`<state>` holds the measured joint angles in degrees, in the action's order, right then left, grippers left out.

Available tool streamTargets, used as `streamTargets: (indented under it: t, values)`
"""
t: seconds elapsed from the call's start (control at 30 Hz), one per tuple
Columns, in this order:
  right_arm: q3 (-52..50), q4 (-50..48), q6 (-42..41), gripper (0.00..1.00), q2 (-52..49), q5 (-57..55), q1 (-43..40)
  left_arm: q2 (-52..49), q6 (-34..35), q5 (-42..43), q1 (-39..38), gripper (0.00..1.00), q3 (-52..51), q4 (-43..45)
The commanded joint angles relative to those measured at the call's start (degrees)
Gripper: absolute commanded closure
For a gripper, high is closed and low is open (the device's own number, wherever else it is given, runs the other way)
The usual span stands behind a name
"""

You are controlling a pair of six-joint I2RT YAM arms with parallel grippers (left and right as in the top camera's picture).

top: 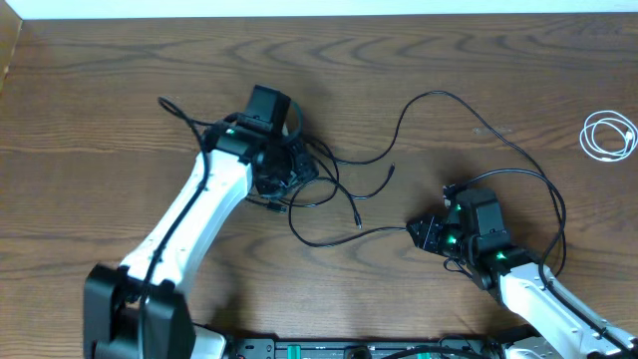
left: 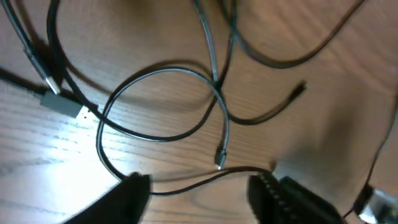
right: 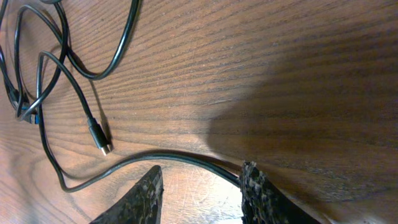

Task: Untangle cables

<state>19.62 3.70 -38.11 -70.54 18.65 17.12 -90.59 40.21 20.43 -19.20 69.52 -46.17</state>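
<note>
Tangle of black cables [top: 327, 187] sits left of table centre, under and beside the L gripper [top: 287, 178]. Loose loops run out rightward across the wood table [top: 120, 80] toward the R gripper [top: 419, 235]. One white cord [top: 608, 135] is coiled alone at the far right edge, well apart from the rest.

L wrist view: L fingers [left: 134, 193] spread, nothing pinched. One black strand [left: 186, 185] lies on the table across the gap btwn them, w/ a small plug end [left: 219, 163] just above it and a flat silver plug [left: 65, 107] at left (USB-type, looks like).

R wrist view: R fingers [right: 256, 190] parted w/ a clear gap. A curved strand [right: 168, 157] comes in along the table and meets the inner edge of one finger, not clamped. A loose plug tip [right: 99, 140] lies nearby on the wood.
</note>
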Motion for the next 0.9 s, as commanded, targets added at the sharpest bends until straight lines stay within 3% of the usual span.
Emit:
streamTargets:
  t: [0.0,0.13,0.87]
  values:
    - [-0.52,-0.09,0.24,0.62,0.02,-0.15,0.24,-0.5,-0.5,-1.27,0.11,0.35,-0.17,-0.39]
    - [-0.52,-0.09,0.24,0.62,0.02,-0.76,0.22,-1.27,1.16,-2.29,0.11,0.26,-2.12,-0.42]
    - [-0.52,-0.04,0.24,0.61,0.02,-2.1,0.24,-9.55,17.4,-4.68,0.11,0.25,-5.6,3.1]
